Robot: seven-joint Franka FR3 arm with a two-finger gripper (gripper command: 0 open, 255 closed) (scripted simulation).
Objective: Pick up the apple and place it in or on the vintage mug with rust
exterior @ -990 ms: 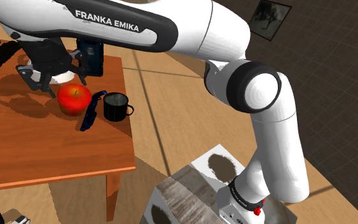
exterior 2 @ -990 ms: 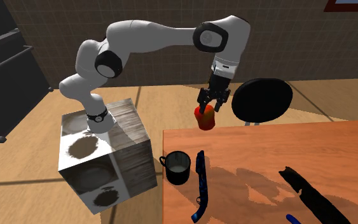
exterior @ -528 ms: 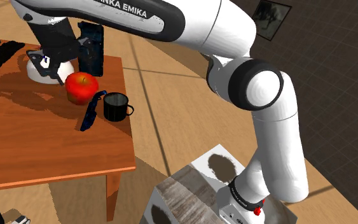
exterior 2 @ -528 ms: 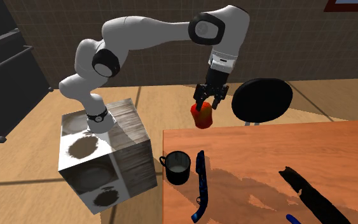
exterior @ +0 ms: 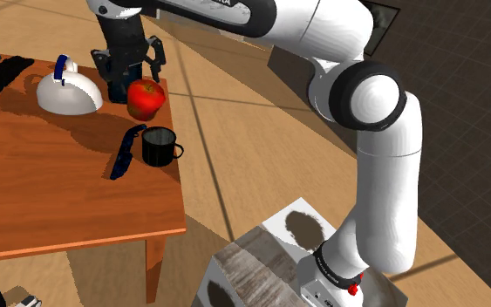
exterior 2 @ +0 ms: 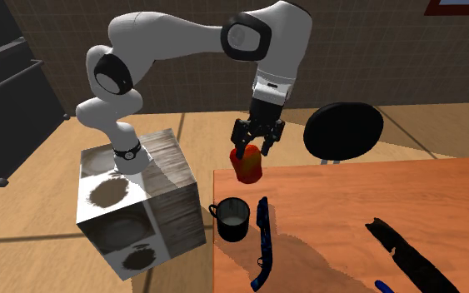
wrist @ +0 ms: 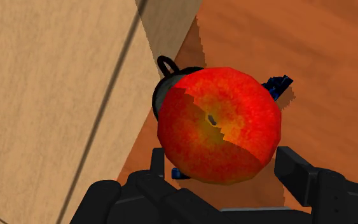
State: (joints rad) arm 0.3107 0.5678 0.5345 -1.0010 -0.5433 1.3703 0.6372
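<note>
Hovering above the desk (exterior: 60, 196), the end effector (exterior: 133, 78) clasps a red apple (exterior: 146, 98) between its two black fingers; the apple hangs nearly over the dark mug (exterior: 158, 146), seemingly lined up for lowering inside

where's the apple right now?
The apple is clasped in the pincer, in the air above the black mug near the edge of the table. In the shoulder view it hangs right of the white domed thing.
</note>
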